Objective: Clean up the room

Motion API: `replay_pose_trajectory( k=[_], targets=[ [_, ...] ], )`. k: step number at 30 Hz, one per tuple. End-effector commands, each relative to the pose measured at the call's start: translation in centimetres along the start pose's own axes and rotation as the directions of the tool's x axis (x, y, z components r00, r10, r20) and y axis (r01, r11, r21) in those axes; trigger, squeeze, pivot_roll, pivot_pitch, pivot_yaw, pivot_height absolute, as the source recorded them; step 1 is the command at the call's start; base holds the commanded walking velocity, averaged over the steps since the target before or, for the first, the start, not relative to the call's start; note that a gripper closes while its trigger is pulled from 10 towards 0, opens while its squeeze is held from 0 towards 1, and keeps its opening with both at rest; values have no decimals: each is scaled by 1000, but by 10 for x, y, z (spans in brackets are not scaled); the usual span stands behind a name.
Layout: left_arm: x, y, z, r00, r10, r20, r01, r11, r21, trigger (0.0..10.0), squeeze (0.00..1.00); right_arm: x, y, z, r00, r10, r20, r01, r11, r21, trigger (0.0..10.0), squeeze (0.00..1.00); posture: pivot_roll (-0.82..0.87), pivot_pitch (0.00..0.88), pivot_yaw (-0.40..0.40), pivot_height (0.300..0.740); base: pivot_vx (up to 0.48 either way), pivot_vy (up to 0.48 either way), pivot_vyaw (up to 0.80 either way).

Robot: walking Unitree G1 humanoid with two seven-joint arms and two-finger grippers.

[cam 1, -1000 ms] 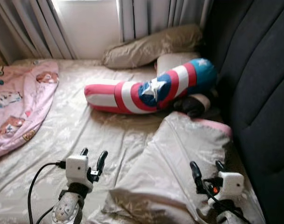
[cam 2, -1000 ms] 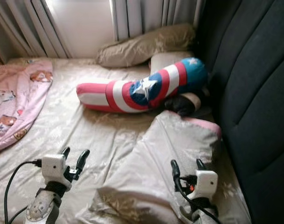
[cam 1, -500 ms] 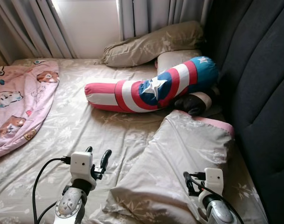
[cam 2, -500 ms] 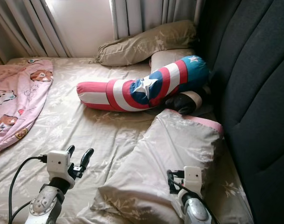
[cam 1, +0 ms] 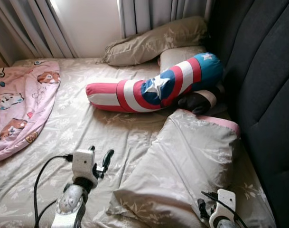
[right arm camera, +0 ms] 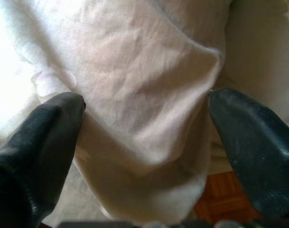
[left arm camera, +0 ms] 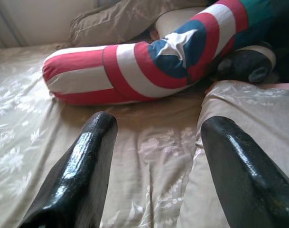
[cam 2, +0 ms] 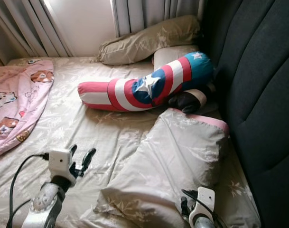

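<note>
A beige flowered pillow (cam 1: 191, 161) with a pink edge lies at the bed's right side by the headboard. My right gripper (right arm camera: 146, 102) is open low over that pillow's near corner, a fingertip on either side of the cloth. My left gripper (cam 1: 100, 152) is open well above the beige sheet (cam 1: 78, 118), left of the pillow, with nothing between its fingers (left arm camera: 87, 156). Beyond it lies a long red, white and blue striped bolster (cam 1: 153, 88) with a white star.
A pink cartoon blanket (cam 1: 18, 104) covers the bed's left part. Another beige pillow (cam 1: 156, 40) and a cream cushion (cam 1: 175, 56) lie at the back under the curtains (cam 1: 149, 14). A dark plush thing (cam 1: 196, 101) sits in front of the bolster. The dark headboard (cam 1: 263, 95) rises on the right.
My right arm has drawn back toward me and sunk low at the pillow's near corner. The left gripper has kept roughly its place. The view has shifted slightly.
</note>
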State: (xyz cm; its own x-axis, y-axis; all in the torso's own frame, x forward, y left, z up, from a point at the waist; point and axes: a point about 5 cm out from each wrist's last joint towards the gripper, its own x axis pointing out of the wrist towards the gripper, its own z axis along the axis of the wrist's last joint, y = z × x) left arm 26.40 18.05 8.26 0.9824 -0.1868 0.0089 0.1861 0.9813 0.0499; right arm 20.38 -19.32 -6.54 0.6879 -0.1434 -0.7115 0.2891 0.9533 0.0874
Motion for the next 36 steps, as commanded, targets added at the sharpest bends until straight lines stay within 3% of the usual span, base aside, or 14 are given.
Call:
replay_pose_trajectory(
  k=[1, 2, 3, 20, 36],
  targets=[
    [0, 1, -4, 999, -12, -36, 12, 1000, 5, 10000, 0, 0, -1, -5, 1000, 2, -23, -1, 1000, 21, 10000, 1000, 73, 94, 61, 740, 0, 0, 0],
    [0, 2, -3, 999, -15, -33, 16, 1000, 7, 10000, 0, 0, 1, -6, 999, 24, -32, -23, 999, 27, 10000, 204, 77, 96, 67, 740, 0, 0, 0],
    [0, 2, -2, 999, -17, -32, 17, 1000, 8, 10000, 0, 0, 1, -7, 999, 26, -37, -25, 999, 27, 10000, 0, 78, 97, 69, 740, 0, 0, 0],
    [-11, 14, -2, 997, -30, -70, 33, 998, 44, 10000, 0, -3, 3, -32, 985, 12, -170, 0, 997, 71, 10000, 0, 111, 108, 118, 740, 0, 0, 0],
    [-18, 25, 7, 996, -25, -81, 31, 997, 73, 10000, 0, -8, 10, -47, 976, 8, -216, 13, 995, 97, 10000, 0, 161, 159, 162, 740, 0, 0, 0]
  ],
)
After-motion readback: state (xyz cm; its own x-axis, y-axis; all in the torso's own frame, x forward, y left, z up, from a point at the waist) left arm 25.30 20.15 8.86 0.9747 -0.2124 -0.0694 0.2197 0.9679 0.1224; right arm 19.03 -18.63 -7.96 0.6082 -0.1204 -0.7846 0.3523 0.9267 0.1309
